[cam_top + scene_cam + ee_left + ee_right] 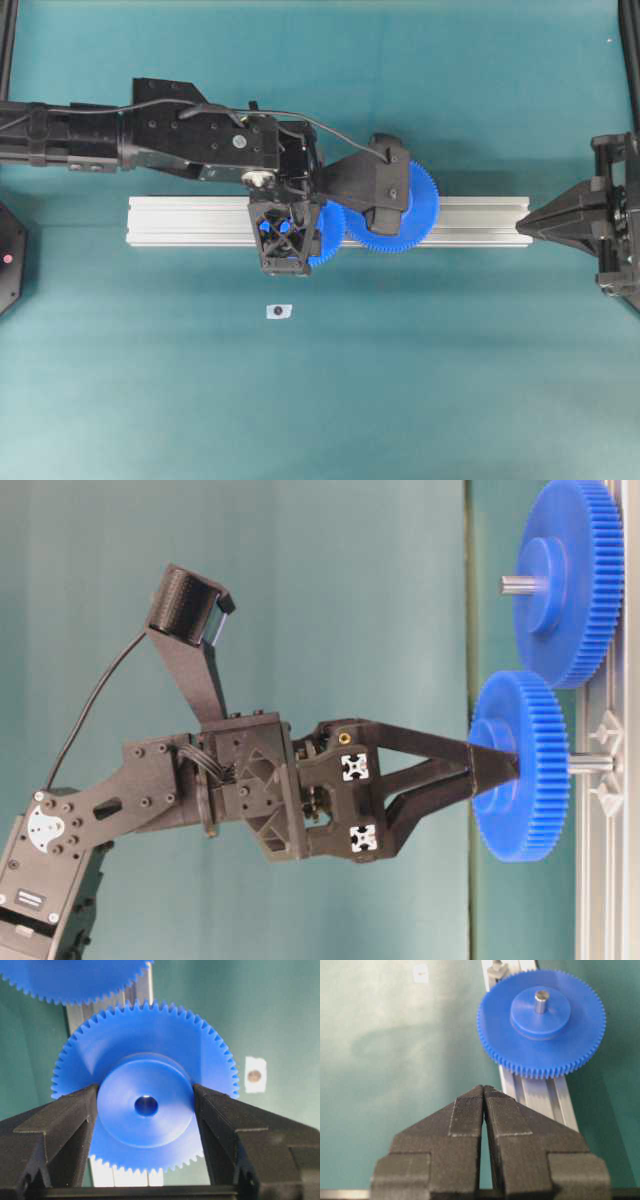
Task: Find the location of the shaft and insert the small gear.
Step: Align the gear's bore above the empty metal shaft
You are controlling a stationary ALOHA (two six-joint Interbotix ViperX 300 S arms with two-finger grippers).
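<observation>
The left gripper point(145, 1110) pinches the small gear point(518, 765) by its hub at right of the table-level view, the shaft point(592, 763) seemingly just entering its bore. Best to keep the gear square and push straight. At right overhead, the right gripper point(483, 1091) waits, jaws pressed together.

Left pincer point(490, 765) grips small gear point(520, 770) — over shaft point(590, 764).

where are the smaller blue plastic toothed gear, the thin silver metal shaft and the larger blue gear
smaller blue plastic toothed gear point(145, 1105), left wrist view, raised hub
thin silver metal shaft point(590, 764), table-level view, bare pin
larger blue gear point(540, 1025), right wrist view, face
</observation>
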